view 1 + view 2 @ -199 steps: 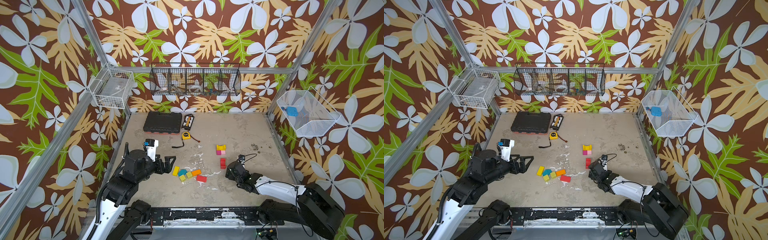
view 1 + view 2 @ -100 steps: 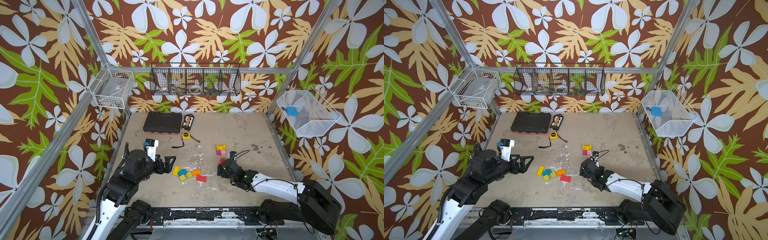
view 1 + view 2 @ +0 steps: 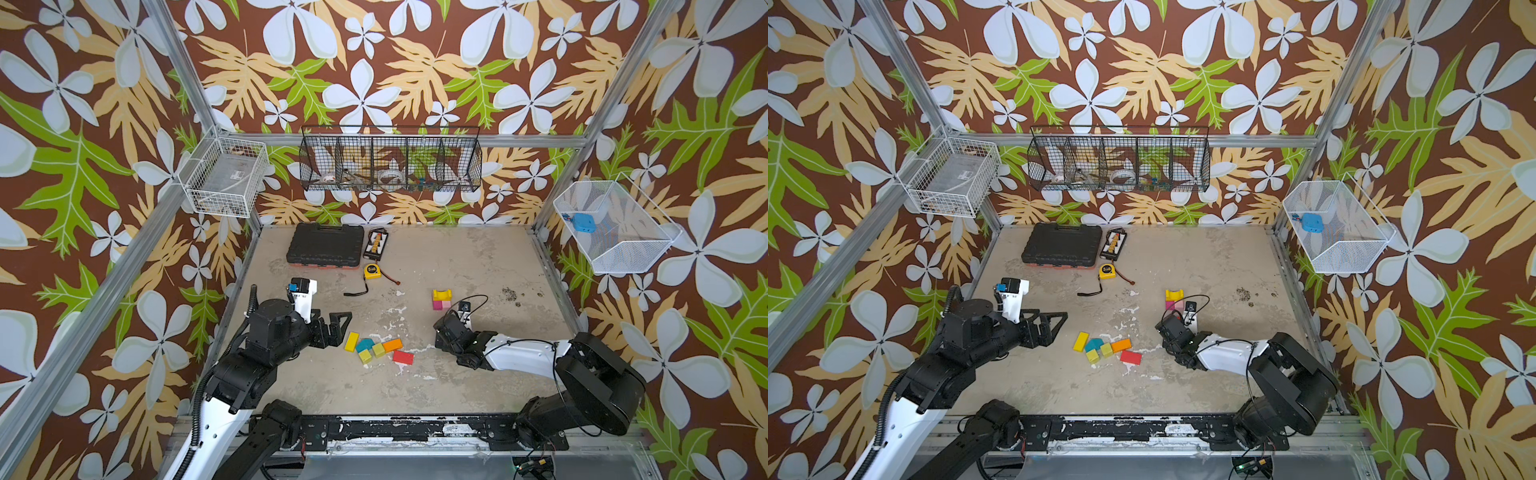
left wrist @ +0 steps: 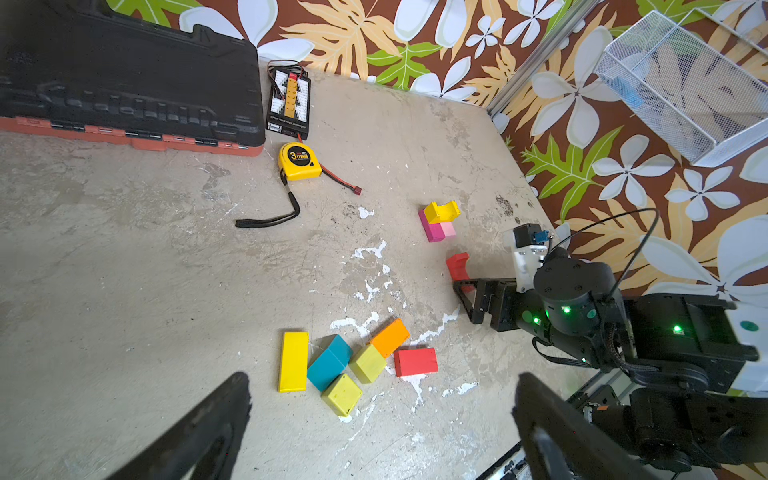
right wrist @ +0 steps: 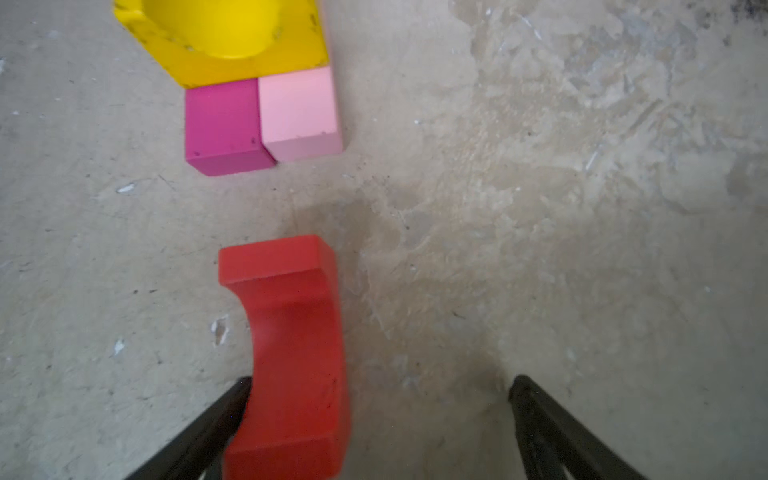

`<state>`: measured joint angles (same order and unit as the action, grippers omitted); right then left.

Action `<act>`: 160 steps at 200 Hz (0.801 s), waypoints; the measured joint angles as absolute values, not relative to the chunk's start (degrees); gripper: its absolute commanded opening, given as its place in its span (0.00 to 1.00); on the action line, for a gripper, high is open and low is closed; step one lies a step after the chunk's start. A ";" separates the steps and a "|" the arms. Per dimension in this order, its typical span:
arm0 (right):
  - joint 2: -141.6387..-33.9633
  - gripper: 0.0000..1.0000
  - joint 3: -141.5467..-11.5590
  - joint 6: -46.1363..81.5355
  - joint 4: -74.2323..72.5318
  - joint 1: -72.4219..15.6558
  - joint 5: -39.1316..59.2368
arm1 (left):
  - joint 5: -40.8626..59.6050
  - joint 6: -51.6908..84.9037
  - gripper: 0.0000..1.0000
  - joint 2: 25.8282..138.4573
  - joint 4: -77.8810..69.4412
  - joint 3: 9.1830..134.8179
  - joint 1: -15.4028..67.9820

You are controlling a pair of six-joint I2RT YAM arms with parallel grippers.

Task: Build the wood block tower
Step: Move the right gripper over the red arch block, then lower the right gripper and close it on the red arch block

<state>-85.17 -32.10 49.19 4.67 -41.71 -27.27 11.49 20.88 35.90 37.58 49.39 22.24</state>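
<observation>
- Right gripper (image 5: 381,380) released, jaws wide; the red arch (image 5: 291,332) lies on the table (image 5: 540,208) between them.
- Just farther, a yellow arch (image 5: 232,45) tops the magenta block (image 5: 224,124) and pink block (image 5: 299,112).
- Left gripper (image 4: 382,378) released, left of the loose blocks (image 4: 368,362).

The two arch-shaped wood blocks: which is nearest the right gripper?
The red arch-shaped wood block, between the fingers of the open right gripper; the yellow arch-shaped block sits apart, atop a magenta block and a pink block.

A black case (image 3: 325,245) is lying at the back of the table (image 3: 457,257), a connector board (image 3: 376,244) sitting just beside it, a tape measure (image 3: 372,271) lying near both. A blue thing (image 3: 582,222) is resting in a mesh basket (image 3: 631,253).
</observation>
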 measured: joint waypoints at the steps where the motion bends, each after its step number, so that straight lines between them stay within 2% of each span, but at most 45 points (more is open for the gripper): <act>1: -85.12 0.94 -31.99 49.12 4.56 -41.58 -27.29 | 11.49 20.88 1.00 35.90 37.58 49.39 22.24; 81: -78.83 0.90 -24.71 46.94 -2.13 -32.47 -25.39 | 11.49 20.88 1.00 35.90 37.58 49.39 22.24; 123: -76.71 0.76 -23.38 46.81 -2.76 -29.04 -23.42 | 11.49 20.88 1.00 35.88 37.58 49.39 22.24; 160: -76.27 0.76 -23.64 46.68 -2.46 -27.49 -22.22 | 11.46 20.88 1.00 35.81 37.58 49.39 22.24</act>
